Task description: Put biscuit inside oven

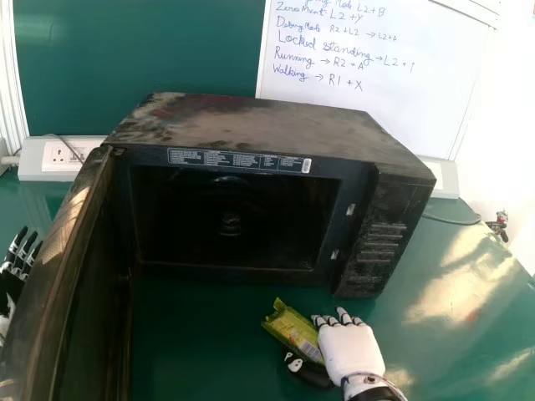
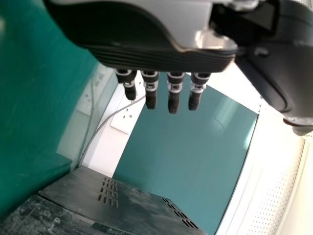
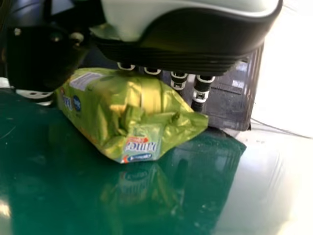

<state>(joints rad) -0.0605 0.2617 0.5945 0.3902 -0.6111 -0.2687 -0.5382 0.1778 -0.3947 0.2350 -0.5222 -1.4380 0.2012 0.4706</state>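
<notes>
A glossy green counter (image 1: 192, 342) is topped by a black oven (image 1: 259, 125), its door (image 1: 54, 276) swung open. Light patches are reflected beside it, and a thin cable (image 1: 456, 221) is laid to the oven's right. The biscuit packet (image 1: 292, 328) is borne by the counter.

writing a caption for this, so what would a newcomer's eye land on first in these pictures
Probably the big black box-shaped oven, mid-table in the head view, its door swung open toward the robot's left. Next, the shiny yellow-green plastic biscuit packet on the green table in front of it, with the white-and-black right hand beside it. Behind stands a whiteboard with handwritten notes.
</notes>
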